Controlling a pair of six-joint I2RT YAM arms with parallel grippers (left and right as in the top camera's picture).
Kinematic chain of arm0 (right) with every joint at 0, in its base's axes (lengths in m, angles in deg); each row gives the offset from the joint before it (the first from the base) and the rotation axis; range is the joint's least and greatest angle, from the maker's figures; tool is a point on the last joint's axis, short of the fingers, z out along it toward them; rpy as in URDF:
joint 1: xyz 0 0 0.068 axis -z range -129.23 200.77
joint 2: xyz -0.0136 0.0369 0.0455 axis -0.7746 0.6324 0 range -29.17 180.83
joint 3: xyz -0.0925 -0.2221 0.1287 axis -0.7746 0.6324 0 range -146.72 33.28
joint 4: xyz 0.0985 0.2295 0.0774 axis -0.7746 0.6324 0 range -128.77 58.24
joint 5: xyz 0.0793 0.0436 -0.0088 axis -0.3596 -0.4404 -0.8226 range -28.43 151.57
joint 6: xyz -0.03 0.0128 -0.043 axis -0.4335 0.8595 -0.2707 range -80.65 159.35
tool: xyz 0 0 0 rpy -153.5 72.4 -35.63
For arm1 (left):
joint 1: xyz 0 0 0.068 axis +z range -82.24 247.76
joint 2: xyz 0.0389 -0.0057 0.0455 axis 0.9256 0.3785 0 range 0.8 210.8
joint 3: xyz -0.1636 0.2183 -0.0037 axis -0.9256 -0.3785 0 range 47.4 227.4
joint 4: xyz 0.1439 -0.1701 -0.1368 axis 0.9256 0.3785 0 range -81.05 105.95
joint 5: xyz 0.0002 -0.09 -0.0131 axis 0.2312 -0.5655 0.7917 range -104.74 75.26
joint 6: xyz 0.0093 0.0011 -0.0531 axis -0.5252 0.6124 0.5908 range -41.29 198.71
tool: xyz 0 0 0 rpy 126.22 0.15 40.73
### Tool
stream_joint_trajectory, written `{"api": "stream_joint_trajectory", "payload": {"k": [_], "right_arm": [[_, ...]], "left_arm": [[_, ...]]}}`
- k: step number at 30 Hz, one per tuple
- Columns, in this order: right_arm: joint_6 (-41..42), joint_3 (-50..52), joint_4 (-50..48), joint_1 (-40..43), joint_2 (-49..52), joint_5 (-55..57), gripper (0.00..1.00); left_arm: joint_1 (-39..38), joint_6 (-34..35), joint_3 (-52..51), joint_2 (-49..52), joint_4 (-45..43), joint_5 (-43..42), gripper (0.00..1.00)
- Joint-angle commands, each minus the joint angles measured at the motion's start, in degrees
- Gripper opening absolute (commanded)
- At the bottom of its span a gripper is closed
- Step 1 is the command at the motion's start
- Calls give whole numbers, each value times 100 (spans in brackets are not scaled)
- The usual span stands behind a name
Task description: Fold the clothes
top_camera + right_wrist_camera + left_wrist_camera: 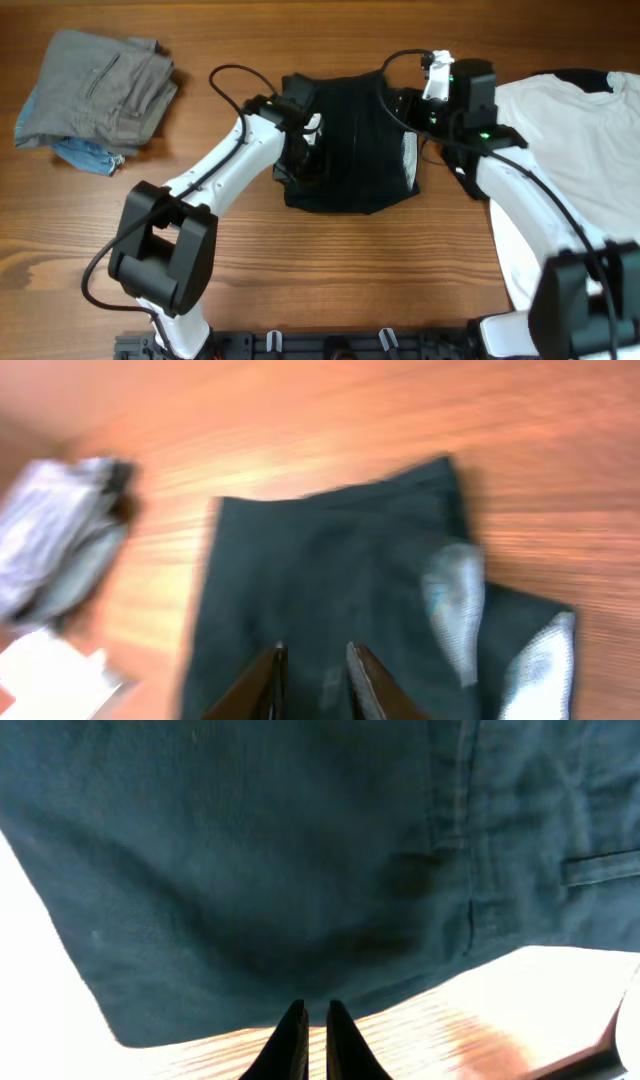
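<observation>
The black shorts (350, 140) lie folded into a compact block in the middle of the wooden table, with pale grey speckled lining (408, 150) showing at their right edge. My left gripper (300, 150) is at their left edge. In the left wrist view the left gripper (313, 1012) is shut on nothing, with bare table under its tips and the shorts (300, 870) just ahead. My right gripper (408, 112) is over the shorts' right side. In the blurred right wrist view the right gripper (317, 652) is open above the shorts (320, 560), beside the lining (450, 600).
Grey folded trousers with a blue cloth (95, 90) lie at the far left, also visible as the trousers (60, 550) in the right wrist view. A large white T-shirt (580, 150) is spread under the right arm at the right edge.
</observation>
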Motion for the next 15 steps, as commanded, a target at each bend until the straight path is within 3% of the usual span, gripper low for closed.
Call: {"api": "stream_joint_trajectory", "payload": {"k": [1, 7, 12, 15], "right_arm": [[-7, 35, -293, -17, 1023, 673, 24], [334, 33, -4, 94, 1759, 275, 25], [367, 33, 1067, 17, 850, -166, 27], [-37, 33, 1853, -181, -247, -407, 28]], "left_arm": [[-17, 295, -492, 13, -243, 190, 8], [-17, 297, -1086, 13, -531, 697, 12], [240, 470, -1182, 13, -1123, 1582, 16], [931, 723, -1180, 13, -1847, 1617, 16]]}}
